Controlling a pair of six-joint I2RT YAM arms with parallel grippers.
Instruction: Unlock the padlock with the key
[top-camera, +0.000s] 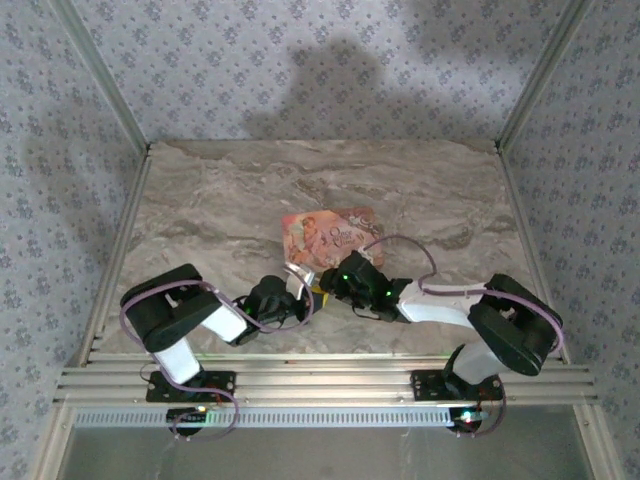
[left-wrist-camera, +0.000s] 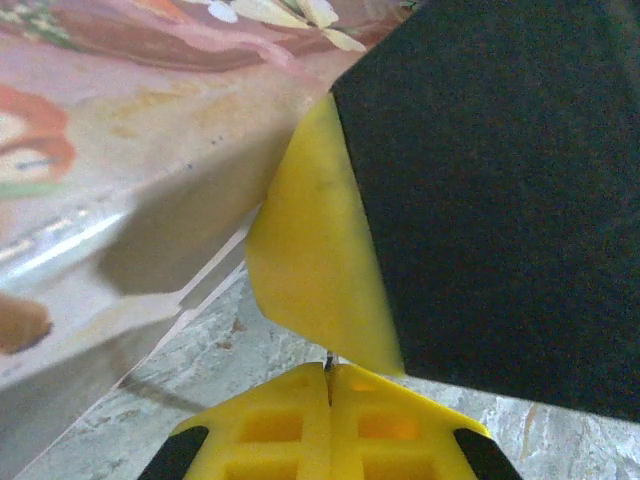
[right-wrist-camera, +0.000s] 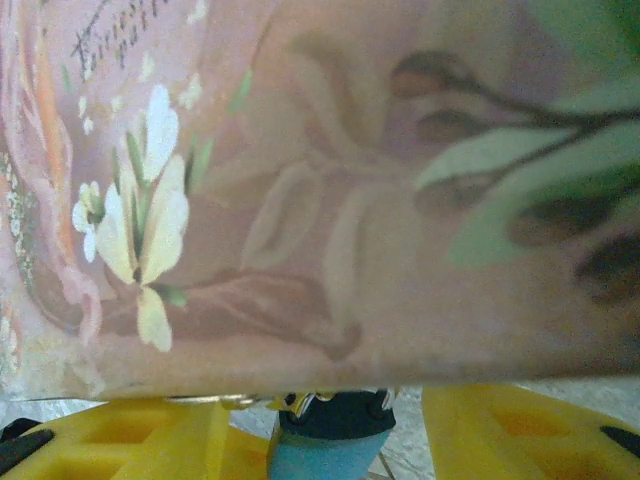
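Note:
The tiny blue padlock (right-wrist-camera: 328, 452) with a dark top stands between the yellow fingers (right-wrist-camera: 140, 440) of my right gripper (right-wrist-camera: 340, 425), which is closing on it, right in front of the pink box. A pale metal part (right-wrist-camera: 215, 400) sticks out to its left. My left gripper (left-wrist-camera: 329, 372) is shut, and a thin dark sliver of the key (left-wrist-camera: 328, 360) pokes out between its tips. That sliver points at a yellow finger (left-wrist-camera: 310, 240) of the right gripper just ahead. From above, left gripper (top-camera: 293, 297) and right gripper (top-camera: 327, 283) meet tip to tip.
The flat pink illustrated box (top-camera: 330, 233) lies just behind both grippers; it rises close in front of the right wrist camera as the pink box (right-wrist-camera: 320, 200) and to the left as the pink box (left-wrist-camera: 100, 150). Marble table (top-camera: 420, 190) stretches beyond, with patterned walls around.

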